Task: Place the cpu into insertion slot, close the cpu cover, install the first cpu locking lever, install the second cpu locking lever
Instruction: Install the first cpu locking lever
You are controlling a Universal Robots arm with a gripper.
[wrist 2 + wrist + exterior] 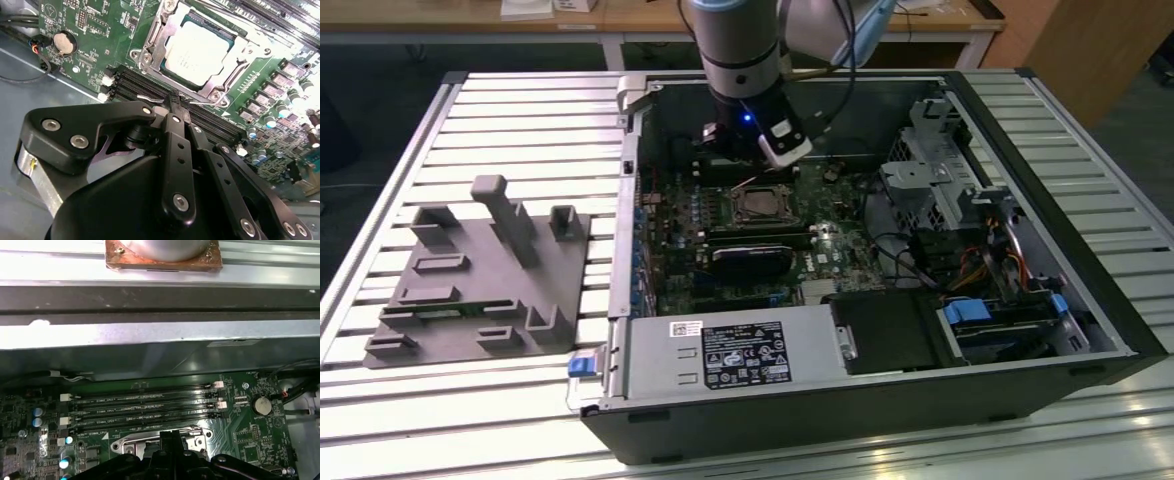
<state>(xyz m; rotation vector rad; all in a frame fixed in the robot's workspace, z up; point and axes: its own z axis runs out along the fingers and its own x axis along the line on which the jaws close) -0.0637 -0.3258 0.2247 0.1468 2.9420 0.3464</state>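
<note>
The cpu (197,50), a pale square chip, lies in the insertion slot (214,93) on the green board and also appears in the exterior view (758,207). The silver cpu cover (151,44) lies flat around it, framing the chip. My gripper (176,102) is shut, its black tips just beside the slot on the side of the memory slots. They rest at a thin wire cpu locking lever (148,98), whose looped end sticks out to one side (198,430). I cannot tell whether the wire is pinched or only touched. The arm hangs over the case's back (747,176).
Long black memory slots (145,407) run right beside the fingertips. A coin battery (64,42) sits further off. The case wall (150,340) rises behind. A black card (750,260), power supply (720,355) and drive cage (934,180) crowd the case. A grey fixture (480,270) lies outside.
</note>
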